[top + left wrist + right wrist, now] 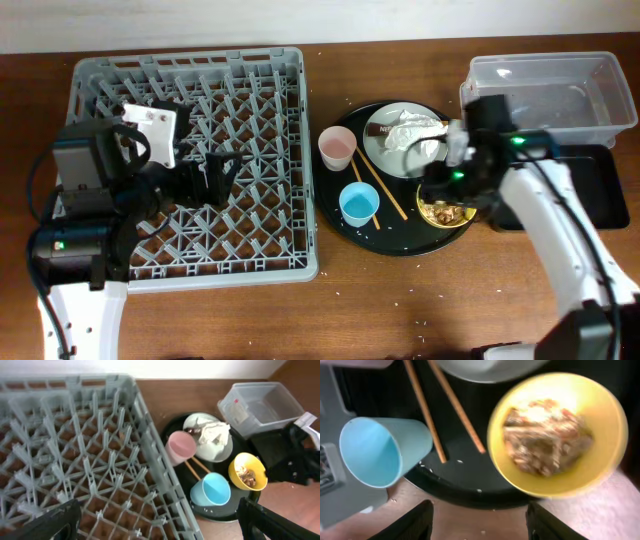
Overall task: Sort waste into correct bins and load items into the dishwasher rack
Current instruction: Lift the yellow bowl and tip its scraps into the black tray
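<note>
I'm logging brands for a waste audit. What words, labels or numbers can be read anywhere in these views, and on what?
"NE…": white letters on the brown wrapper on the plate; the rest is too small to read.
Sticker on the clear tub: reddish print, too blurred to read.
Pink cup, blue cup, yellow bowl, rack: no text visible.

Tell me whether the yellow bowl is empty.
No, the yellow bowl holds a heap of brownish food scraps.
</note>
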Available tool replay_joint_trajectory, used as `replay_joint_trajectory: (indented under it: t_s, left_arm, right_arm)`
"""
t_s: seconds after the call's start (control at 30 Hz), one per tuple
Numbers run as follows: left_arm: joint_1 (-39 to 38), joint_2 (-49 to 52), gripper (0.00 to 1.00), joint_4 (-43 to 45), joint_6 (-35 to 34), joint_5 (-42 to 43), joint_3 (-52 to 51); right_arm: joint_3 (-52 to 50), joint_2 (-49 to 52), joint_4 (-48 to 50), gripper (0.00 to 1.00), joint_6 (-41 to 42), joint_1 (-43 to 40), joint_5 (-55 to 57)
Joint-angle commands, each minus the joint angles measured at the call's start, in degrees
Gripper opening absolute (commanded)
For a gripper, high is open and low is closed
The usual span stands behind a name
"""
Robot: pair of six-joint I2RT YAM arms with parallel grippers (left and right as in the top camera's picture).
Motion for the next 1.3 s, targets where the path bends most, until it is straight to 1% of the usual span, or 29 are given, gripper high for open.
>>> replay_joint_trajectory:
  t_s: [0.0, 0.03, 0.07, 0.1, 0.13, 0.17, 0.27, 0.33, 0.4, 0.47, 0.53, 0.6, 0.67, 0.77, 0.8, 0.83, 0.9, 0.93, 1.0, 1.03, 1.1, 1.13, 1.17, 1.2, 1.23, 1.27]
  left_arm:
    - [-0.2, 1.2, 0.99, -1.3, -2.6, -1.8, 0.9]
    - [-0.2, 1.2, 0.99, -1.3, -2.6, -1.8, 0.9]
    - [-0.2, 1.2, 0.99, -1.5, -2.6, -1.8, 0.9]
    - [-0.2, 1.2, 0.99, -1.5, -2.6, -1.8, 0.9]
    - [-0.2, 1.2, 0.99, -1.5, -2.6, -1.8, 0.9]
    - [-0.2, 1.2, 0.99, -1.5, -2.6, -1.8, 0.9]
    - [-0.2, 1.2, 0.99, -1.5, -2.6, -1.8, 0.9]
    - [-0.2, 1.2, 0.99, -1.5, -2.6, -1.8, 0.9]
    - [-0.2, 1.2, 0.99, -1.5, -2.6, -1.8, 0.9]
    - [-0.2, 1.2, 0.99, -1.5, -2.6, -1.8, 0.9]
    - [-0.2, 1.2, 0.99, -1.5, -2.6, -1.8, 0.9]
    - [-0.2, 1.2, 0.99, -1.5, -2.6, -1.8, 0.9]
    - [-0.2, 1.2, 0.99, -1.5, -2.6, -1.8, 0.9]
    - [-0.2, 1.2, 0.99, -1.5, -2.6, -1.8, 0.9]
    - [-0.2, 1.2, 0.99, -1.5, -2.6, -1.8, 0.9]
    - [-0.2, 1.2, 0.99, -1.5, -2.6, -1.8, 0.9]
    - [-0.2, 1.2, 0.99, -1.5, -2.6, -1.8, 0.9]
    - [-0.2, 1.2, 0.99, -1.5, -2.6, -1.8, 0.9]
    - [-0.2, 1.2, 0.99, -1.5, -2.6, -1.8, 0.9]
    - [-0.2, 1.2, 0.99, -1.5, -2.6, -1.8, 0.9]
    - [-0.2, 1.2, 0.99, -1.5, -2.6, -1.8, 0.9]
    - [-0.2, 1.2, 0.99, -1.5, -2.6, -1.8, 0.9]
    - [-0.2, 1.2, 0.99, -1.5, -2.6, -1.8, 0.9]
    - [-0.2, 1.2, 0.99, -1.5, -2.6, -1.8, 0.9]
    - [-0.2, 1.2, 0.99, -1.5, -2.6, -1.8, 0.9]
    - [-0.2, 1.2, 0.99, -1.5, -2.6, -1.8, 0.9]
  right_arm:
    - [-0.2, 5.3, 2.4, 0.58, 5.5, 5.9, 15.0]
    - [-0.2, 7.9, 4.0, 0.56, 5.5, 6.6, 15.3]
    - [-0.2, 10.1, 4.8, 0.47, 6.6, 6.6, 15.2]
    - [-0.2, 11.2, 5.8, 0.44, 7.0, 6.5, 14.9]
    - [-0.2, 11.4, 7.1, 0.45, 6.9, 6.5, 14.8]
    - [-0.3, 11.5, 7.4, 0.49, 6.9, 6.5, 14.8]
    - [-3.9, 13.0, 11.1, 0.48, 7.0, 6.6, 14.7]
    - [-5.9, 14.1, 13.3, 0.39, 7.0, 6.6, 11.2]
    - [-6.4, 15.5, 14.3, 0.25, 7.5, 6.6, 10.5]
    - [-6.5, 16.5, 14.5, 0.23, 7.4, 6.6, 11.0]
    - [-6.6, 17.8, 14.6, 0.04, 9.0, 6.5, 11.1]
    - [-6.2, 15.5, 13.3, 0.04, 10.2, 5.6, 10.1]
    - [-5.7, 10.5, 12.3, 0.04, 10.1, 2.3, 4.4]
    - [-5.7, 0.9, 12.1, 0.04, 3.8, -8.9, -15.2]
    - [-5.7, -0.7, 11.9, 0.04, 3.2, -13.6, -19.2]
    - [-5.7, -1.3, 11.6, 0.04, 0.0, -20.0, -25.6]
    - [-5.7, -0.5, 12.0, 0.04, -5.8, -28.6, -30.3]
    - [-5.7, 0.4, 14.3, 0.04, -8.8, -32.0, -33.4]
    - [-5.7, 2.5, 19.0, 0.04, -11.6, -35.9, -40.8]
    - [-5.7, 4.2, 22.1, 0.04, -12.8, -37.2, -44.9]
    - [-5.7, 7.9, 26.8, 0.04, -12.9, -37.5, -48.3]
    - [-5.7, 9.7, 27.4, 0.04, -13.9, -37.5, -50.0]
    - [-5.7, 11.8, 27.5, 0.04, -15.9, -37.8, -54.8]
    - [-5.7, 13.1, 27.8, 0.04, -15.9, -38.5, -58.8]
    - [-5.7, 14.4, 28.5, 0.04, -15.9, -40.0, -63.3]
    - [-5.7, 14.8, 28.3, 0.04, -15.9, -42.2, -64.8]
